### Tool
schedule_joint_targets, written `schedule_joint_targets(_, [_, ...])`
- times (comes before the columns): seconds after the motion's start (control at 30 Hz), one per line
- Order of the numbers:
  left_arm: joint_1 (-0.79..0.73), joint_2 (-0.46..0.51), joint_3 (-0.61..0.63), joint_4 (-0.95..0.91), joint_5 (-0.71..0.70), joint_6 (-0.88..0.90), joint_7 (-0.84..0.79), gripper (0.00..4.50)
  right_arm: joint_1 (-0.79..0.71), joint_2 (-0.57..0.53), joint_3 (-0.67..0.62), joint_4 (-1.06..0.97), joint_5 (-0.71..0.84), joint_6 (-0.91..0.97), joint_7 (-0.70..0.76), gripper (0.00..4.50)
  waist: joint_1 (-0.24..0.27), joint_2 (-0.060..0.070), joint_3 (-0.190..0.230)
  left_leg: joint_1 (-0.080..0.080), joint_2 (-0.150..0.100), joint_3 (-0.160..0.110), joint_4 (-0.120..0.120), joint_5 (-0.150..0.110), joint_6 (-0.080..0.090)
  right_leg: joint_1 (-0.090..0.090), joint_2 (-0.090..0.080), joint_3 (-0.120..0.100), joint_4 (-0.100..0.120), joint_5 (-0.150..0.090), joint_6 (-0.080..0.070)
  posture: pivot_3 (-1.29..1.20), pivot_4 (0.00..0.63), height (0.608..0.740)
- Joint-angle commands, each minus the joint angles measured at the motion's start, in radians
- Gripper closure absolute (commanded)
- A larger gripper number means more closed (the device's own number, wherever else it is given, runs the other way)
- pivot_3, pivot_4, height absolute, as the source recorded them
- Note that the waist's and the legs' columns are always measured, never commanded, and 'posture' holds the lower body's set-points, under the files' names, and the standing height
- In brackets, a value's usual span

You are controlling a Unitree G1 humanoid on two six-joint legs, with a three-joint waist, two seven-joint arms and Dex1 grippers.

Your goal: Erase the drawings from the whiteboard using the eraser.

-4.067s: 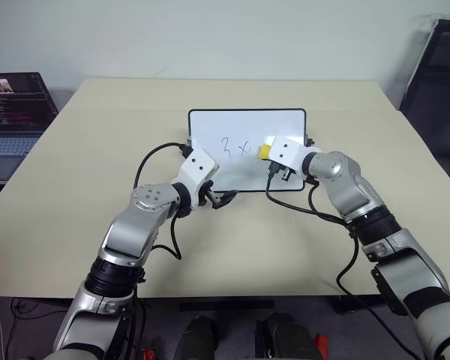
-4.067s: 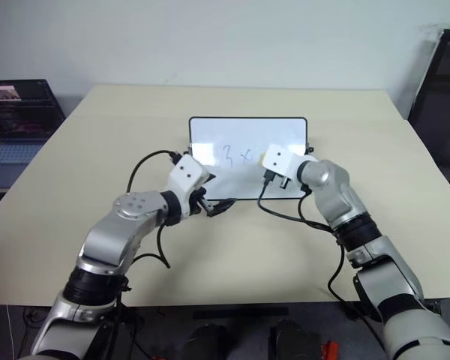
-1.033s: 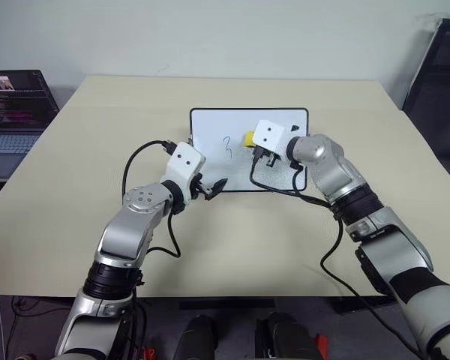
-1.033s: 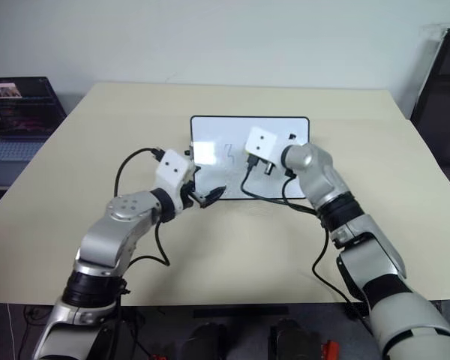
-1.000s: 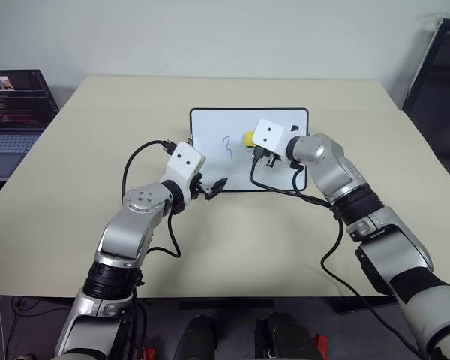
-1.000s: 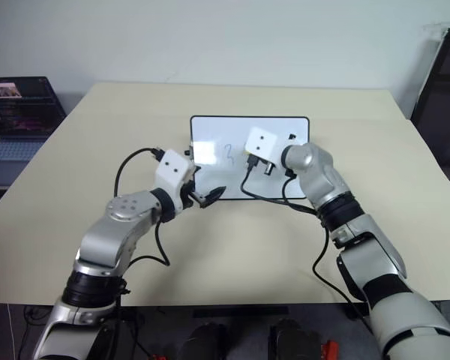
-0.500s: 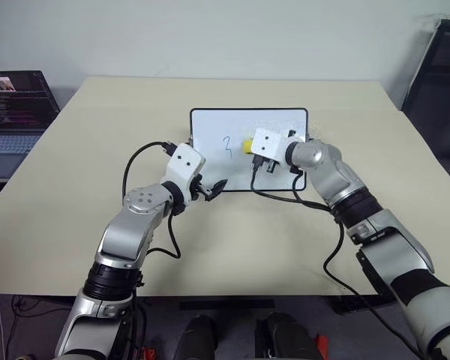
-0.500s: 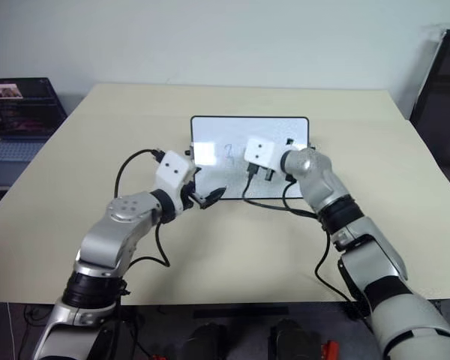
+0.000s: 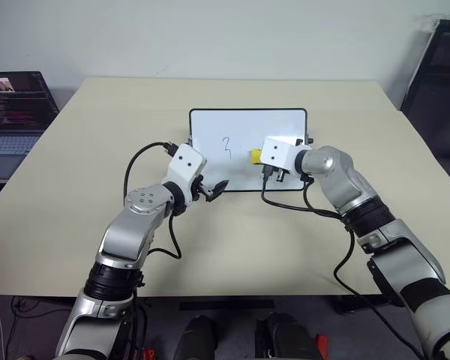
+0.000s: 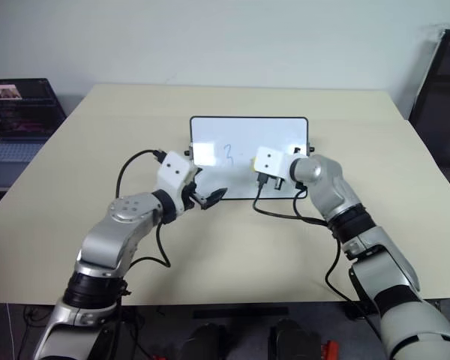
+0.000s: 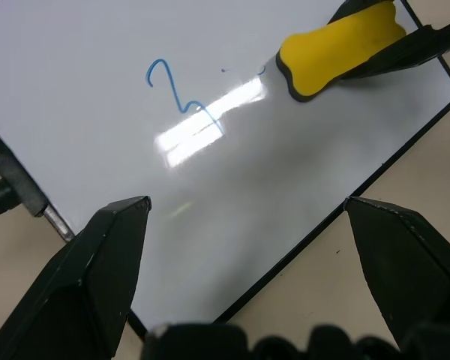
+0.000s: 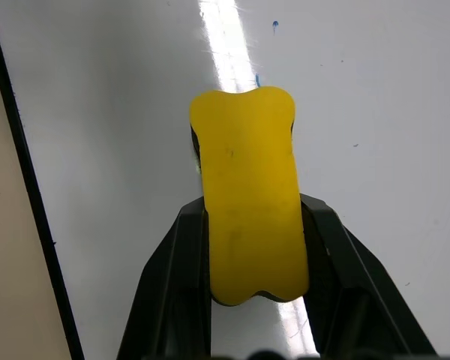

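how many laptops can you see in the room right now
1. The laptop sits open at the far left, off the table's left edge, partly cut off by the picture edge. More may be out of view.

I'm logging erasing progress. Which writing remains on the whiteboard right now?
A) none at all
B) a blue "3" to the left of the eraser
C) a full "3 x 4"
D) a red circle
B: a blue "3" stands on the whiteboard, on the left of the yellow eraser that the right gripper holds against the board; no "x" or "4" shows.
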Motion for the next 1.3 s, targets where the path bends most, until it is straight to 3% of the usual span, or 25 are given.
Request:
schedule_joint_targets(0.03, [-0.008, 0.002, 0.007, -0.032, 0.002, -0.017, -0.003, 0.00, -0.060, 0.025, -0.017, 0.045, -0.022, -0.019, -0.069, 3.33, -0.002, 0.000, 0.000, 0.000, 0.000, 0.000, 0.000, 0.000, 0.000, 0.000, 0.000, 0.000, 0.000, 0.000, 0.000, 0.00, 0.150, 0.740])
schedule_joint_targets(0.57, [0.001, 0.013, 0.018, -0.016, 0.004, -0.027, -0.005, 0.00, -0.147, 0.113, -0.003, 0.214, -0.021, -0.080, -0.085, 3.33, 0.003, 0.000, 0.000, 0.000, 0.000, 0.000, -0.001, 0.000, 0.000, 0.000, 0.000, 0.000, 0.000, 0.000, 0.000, 0.00, 0.150, 0.740])
schedule_joint_targets(1.07, [0.001, 0.009, 0.020, -0.002, 0.002, -0.033, -0.003, 0.00, -0.027, -0.099, -0.090, 0.112, -0.006, -0.001, -0.026, 3.33, 0.027, 0.000, 0.000, 0.001, -0.002, -0.001, 0.001, 0.000, 0.000, 0.002, -0.001, -0.001, -0.001, 0.000, 0.000, 0.00, 0.150, 0.740])
schedule_joint_targets(1.3, [0.008, 0.010, 0.020, 0.005, 0.002, -0.046, -0.004, 0.00, -0.011, -0.119, -0.106, 0.086, 0.000, 0.008, -0.019, 3.34, 0.024, 0.000, 0.000, 0.011, -0.001, 0.000, -0.001, 0.000, 0.000, 0.012, 0.000, 0.000, -0.002, 0.000, 0.000, 0.00, 0.150, 0.740])
